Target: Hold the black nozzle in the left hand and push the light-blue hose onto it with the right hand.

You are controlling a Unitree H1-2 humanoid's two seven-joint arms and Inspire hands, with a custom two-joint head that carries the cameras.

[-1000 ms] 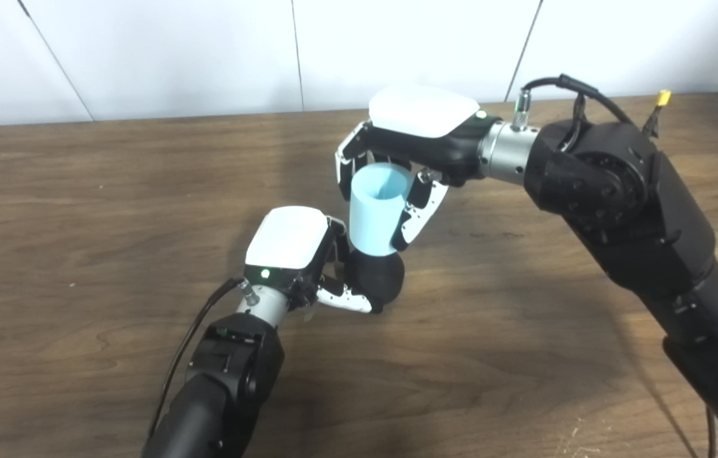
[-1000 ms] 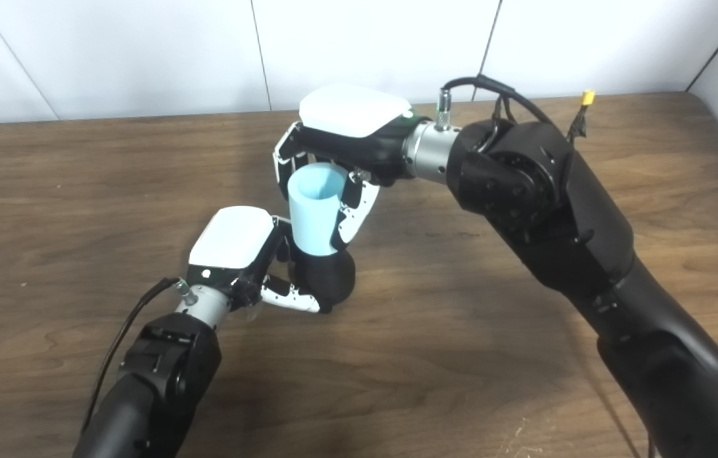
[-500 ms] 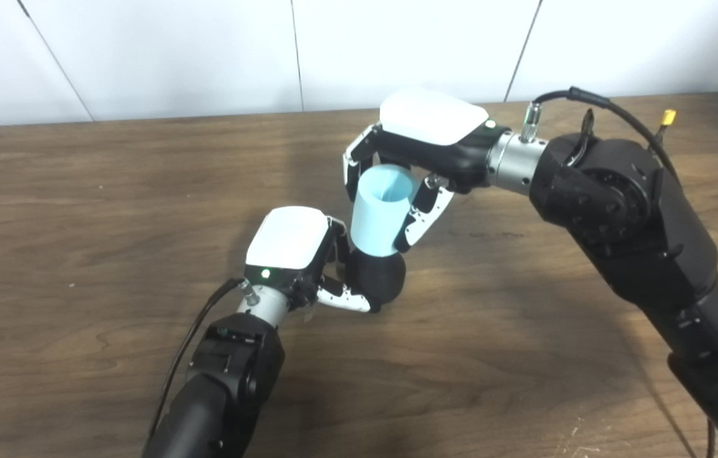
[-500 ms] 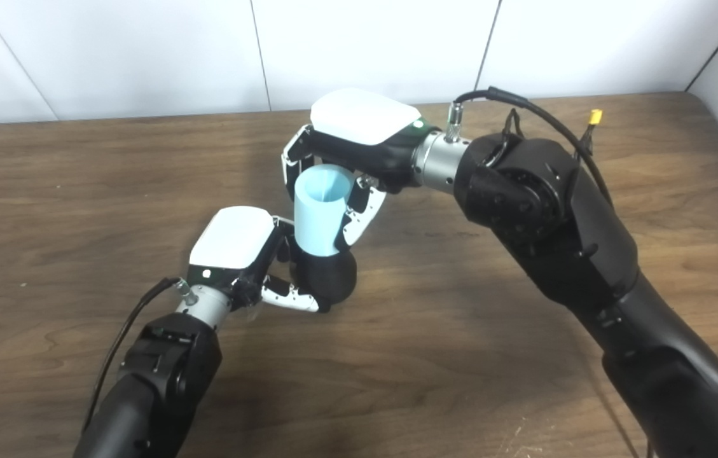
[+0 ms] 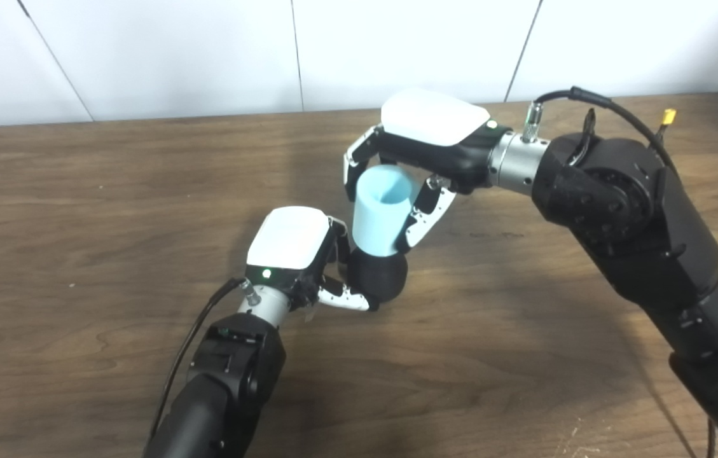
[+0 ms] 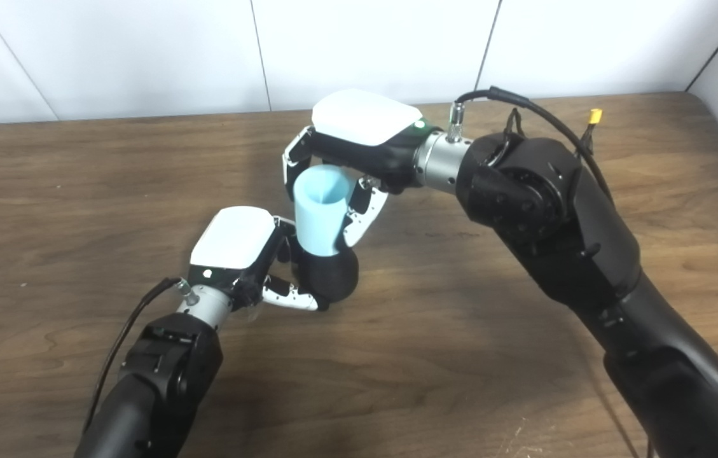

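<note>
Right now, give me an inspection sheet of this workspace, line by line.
Surface: brown wooden table, faint scratches near the front right edge.
Job's things: light-blue hose upright, lower end meeting the black nozzle.
Clutter: nothing seen.
Robot hands: left robot hand closed on the nozzle; right robot hand closed around the hose.
Cables: black cable along the left forearm; black cable looping over the right wrist, yellow connector behind.
Surroundings: white panelled wall.
</note>
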